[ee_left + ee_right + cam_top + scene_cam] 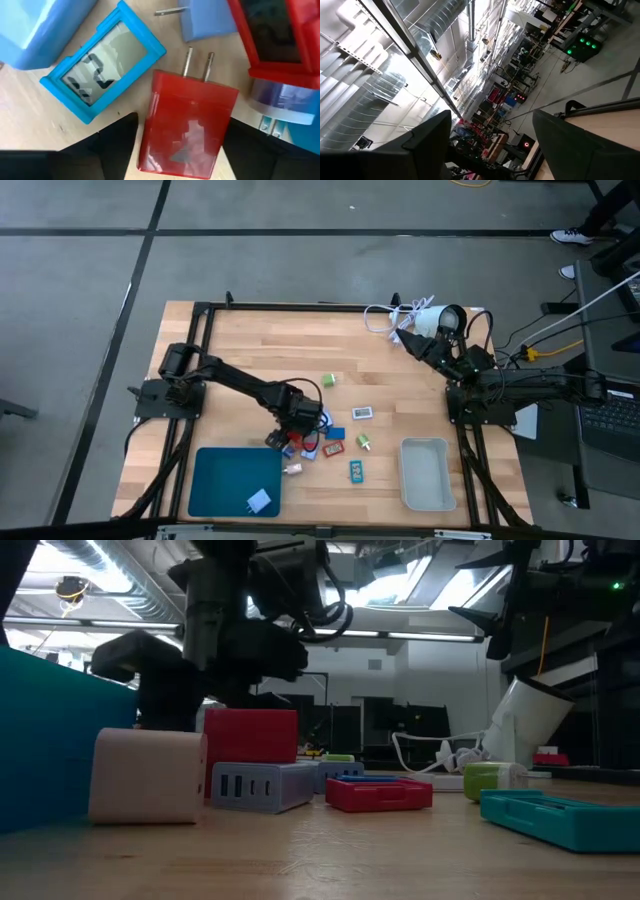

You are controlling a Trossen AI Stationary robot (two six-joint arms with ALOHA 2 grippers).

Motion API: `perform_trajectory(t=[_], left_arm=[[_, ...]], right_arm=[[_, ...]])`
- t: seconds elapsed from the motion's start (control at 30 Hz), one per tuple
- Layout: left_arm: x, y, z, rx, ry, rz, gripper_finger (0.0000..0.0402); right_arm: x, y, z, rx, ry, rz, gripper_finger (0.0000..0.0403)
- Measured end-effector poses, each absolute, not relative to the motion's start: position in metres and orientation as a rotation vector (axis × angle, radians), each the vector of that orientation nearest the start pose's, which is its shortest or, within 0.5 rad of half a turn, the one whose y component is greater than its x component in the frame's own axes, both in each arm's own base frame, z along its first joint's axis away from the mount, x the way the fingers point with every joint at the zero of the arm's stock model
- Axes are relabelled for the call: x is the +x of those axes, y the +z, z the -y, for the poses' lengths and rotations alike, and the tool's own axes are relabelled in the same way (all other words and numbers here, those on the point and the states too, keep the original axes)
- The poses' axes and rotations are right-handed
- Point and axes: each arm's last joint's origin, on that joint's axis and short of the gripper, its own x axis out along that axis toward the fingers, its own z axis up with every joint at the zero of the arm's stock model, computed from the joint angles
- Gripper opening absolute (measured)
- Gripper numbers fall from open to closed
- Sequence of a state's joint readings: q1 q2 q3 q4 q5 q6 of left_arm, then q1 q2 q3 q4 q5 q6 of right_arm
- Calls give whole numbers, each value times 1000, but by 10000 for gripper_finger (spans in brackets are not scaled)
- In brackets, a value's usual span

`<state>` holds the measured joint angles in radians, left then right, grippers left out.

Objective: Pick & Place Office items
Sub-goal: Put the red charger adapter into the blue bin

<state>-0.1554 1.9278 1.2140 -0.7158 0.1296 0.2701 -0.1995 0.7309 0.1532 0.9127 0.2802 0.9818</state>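
Observation:
A red plug-in charger [187,125] with two metal prongs lies flat on the wooden table among the office items. My left gripper [182,120] points down over it, open, one finger [120,142] at each long side; in the high view it is at the cluster [290,430]. Close around lie a blue-framed display [105,65], a red-framed piece [280,35], a light-blue adapter [207,20] and a grey USB block [260,785]. My right gripper [490,145] is open and empty, raised toward the ceiling at the table's right edge [415,345]. My left gripper has its fingers astride the red charger's two long sides [150,135], coming from above and lying across its width. I cannot tell whether they touch it. The charger lies flat on the table, prongs toward the blue-framed display's side.
A teal tray [215,470] at the near left holds a light-blue piece [260,502]. A white bin [425,495] stands near right. More small pieces lie mid-table [362,413]. A white lamp [440,320] with its cord sits far right. A cream block [150,775] stands beside the cluster.

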Motion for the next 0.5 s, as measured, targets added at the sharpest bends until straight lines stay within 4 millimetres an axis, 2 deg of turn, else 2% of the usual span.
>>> perform_trajectory(t=[0.17,0.33,0.5], left_arm=[[346,139,57,228,-411,-1395,215],[343,139,55,212,-423,-1426,214],[328,152,43,165,-420,-1505,214]], right_arm=[[147,228,38,965,-271,543,284],[147,228,38,965,-271,543,284],[147,228,38,964,-271,543,284]])
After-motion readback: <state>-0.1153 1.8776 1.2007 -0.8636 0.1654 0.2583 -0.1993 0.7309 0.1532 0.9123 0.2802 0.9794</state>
